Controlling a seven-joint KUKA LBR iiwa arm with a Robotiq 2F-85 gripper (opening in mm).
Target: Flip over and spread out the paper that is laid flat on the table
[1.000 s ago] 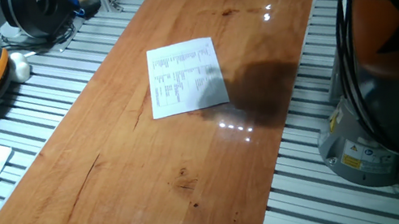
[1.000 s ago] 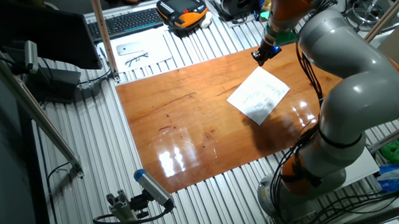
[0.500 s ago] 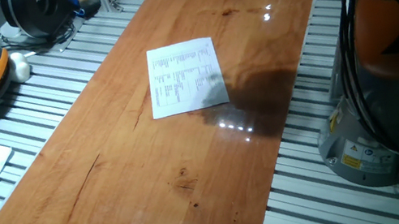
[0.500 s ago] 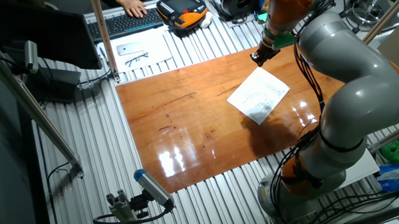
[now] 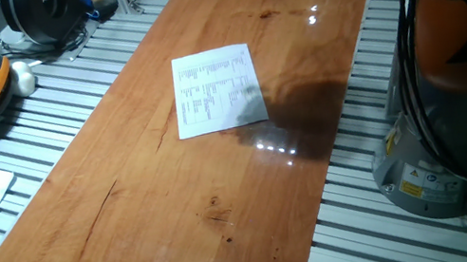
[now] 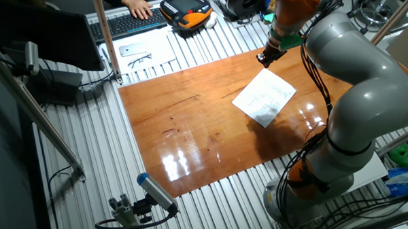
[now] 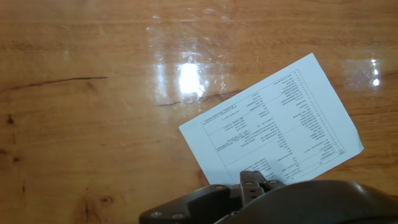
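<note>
The paper [image 5: 218, 89] lies flat on the reddish-brown table [image 5: 158, 192] with its printed face up. It also shows in the other fixed view [image 6: 264, 97] and in the hand view [image 7: 273, 130]. My gripper [image 6: 263, 59] hangs well above the table [image 6: 183, 108] at the paper's far corner, apart from the sheet. In the hand view the gripper [image 7: 252, 182] shows at the bottom edge with its fingertips together and nothing between them, over the paper's near edge. The gripper's fingertips show at the top edge of the one fixed view; the arm's shadow falls beside the paper.
The arm's base [image 5: 453, 63] stands at the table's right side. On the grey slats beyond the table lie an orange-black pendant [image 6: 185, 10], a keyboard [image 6: 129, 22] with a person's hand on it, and a white sheet with a phone and glasses on it. A post [image 6: 106, 36] rises at the table's corner.
The arm shifted slightly near the paper's far corner, then held still. A person's hand came onto the keyboard. The paper has not moved.
</note>
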